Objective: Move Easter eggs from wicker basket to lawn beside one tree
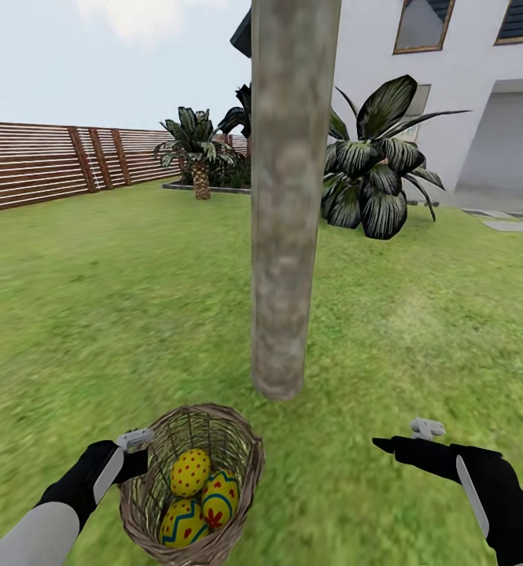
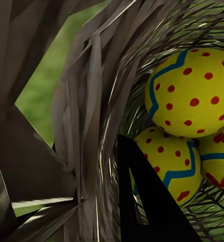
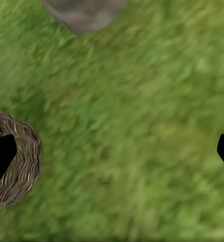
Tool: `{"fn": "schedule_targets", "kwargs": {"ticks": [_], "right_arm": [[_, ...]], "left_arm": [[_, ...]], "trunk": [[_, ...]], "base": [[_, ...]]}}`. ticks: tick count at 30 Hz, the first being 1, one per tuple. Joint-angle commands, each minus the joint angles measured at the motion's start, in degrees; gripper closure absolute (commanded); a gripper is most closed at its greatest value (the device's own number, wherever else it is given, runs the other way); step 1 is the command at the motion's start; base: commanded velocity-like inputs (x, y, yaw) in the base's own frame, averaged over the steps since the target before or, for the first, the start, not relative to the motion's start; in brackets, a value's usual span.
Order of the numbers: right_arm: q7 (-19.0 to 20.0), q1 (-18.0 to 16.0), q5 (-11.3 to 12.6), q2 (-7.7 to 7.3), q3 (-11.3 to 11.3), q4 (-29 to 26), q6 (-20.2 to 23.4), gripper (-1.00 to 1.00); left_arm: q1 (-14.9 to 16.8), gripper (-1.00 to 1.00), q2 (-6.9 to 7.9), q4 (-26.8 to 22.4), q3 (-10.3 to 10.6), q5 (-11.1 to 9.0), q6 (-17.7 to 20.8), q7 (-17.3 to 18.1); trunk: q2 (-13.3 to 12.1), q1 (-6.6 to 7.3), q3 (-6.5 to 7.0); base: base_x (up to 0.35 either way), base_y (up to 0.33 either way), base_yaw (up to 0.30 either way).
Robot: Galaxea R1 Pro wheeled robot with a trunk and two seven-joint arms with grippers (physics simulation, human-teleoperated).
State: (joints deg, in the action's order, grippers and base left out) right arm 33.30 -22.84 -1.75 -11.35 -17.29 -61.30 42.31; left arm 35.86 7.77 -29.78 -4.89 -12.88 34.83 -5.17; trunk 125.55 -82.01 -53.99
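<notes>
Grass [image 1: 96, 314] spreads around us, closed off by a slatted fence [image 1: 33, 161] on the far left and a white house [image 1: 465, 86] on the far right, with a dark broad-leaved plant [image 1: 375, 177] and a small palm [image 1: 198, 149] behind. Straight ahead we see the tree [image 1: 289, 196], its mottled trunk upright and cut off by the frame's top, so no crown shows.

Our left arm reaches forward from the lower left corner, and the left gripper [image 1: 135, 452] meets the near-left rim of the basket [image 1: 241, 472]. From the left wrist camera, woven twigs [image 2: 89, 126] run between the dark fingers [image 2: 147, 201], one finger inside the basket, the other outside, so we judge it clamped on the wall. Our right arm stretches forward at the lower right, its forearm cut by the frame edge. The right gripper [image 1: 399, 446] hangs over bare grass; in the right wrist picture its two fingertips [image 3: 1, 156] stand far apart at opposite edges, so it is open and holds nothing.

All three eggs [image 1: 190, 472] lie in the basket, just in front of the trunk's foot. They nestle against each other. The dotted one sits highest, long axis roughly upright and leaning slightly; the other two are partly hidden by the rim and each other, so we cannot tell their axes. Whether the basket rests on the grass or is lifted, we cannot tell.
</notes>
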Motion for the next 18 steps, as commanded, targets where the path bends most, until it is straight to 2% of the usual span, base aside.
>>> {"fn": "schedule_targets", "kwargs": {"ticks": [1,14,18], "right_arm": [[0.36,-0.03,-0.18,0.01,-0.11,-0.04,0.28,-1.00],[0.37,-0.04,-0.18,0.01,-0.11,-0.04,0.30,-1.00],[0.36,-0.02,-0.18,0.01,-0.11,-0.04,0.23,-1.00]], "left_arm": [[0.06,1.00,0.00,-0.13,-0.11,-1.00,0.24,-0.40],[0.06,1.00,-0.02,-0.16,-0.12,-1.00,0.24,-0.44],[0.03,1.00,0.05,-0.19,-0.12,-1.00,0.24,-0.45]], "trunk": [[0.44,-0.21,-0.23],[5.65,-3.07,-2.57],[5.65,-3.07,-2.57]], "base": [[0.000,0.000,0.000],[0.000,0.000,0.000],[0.000,0.000,0.000]]}}
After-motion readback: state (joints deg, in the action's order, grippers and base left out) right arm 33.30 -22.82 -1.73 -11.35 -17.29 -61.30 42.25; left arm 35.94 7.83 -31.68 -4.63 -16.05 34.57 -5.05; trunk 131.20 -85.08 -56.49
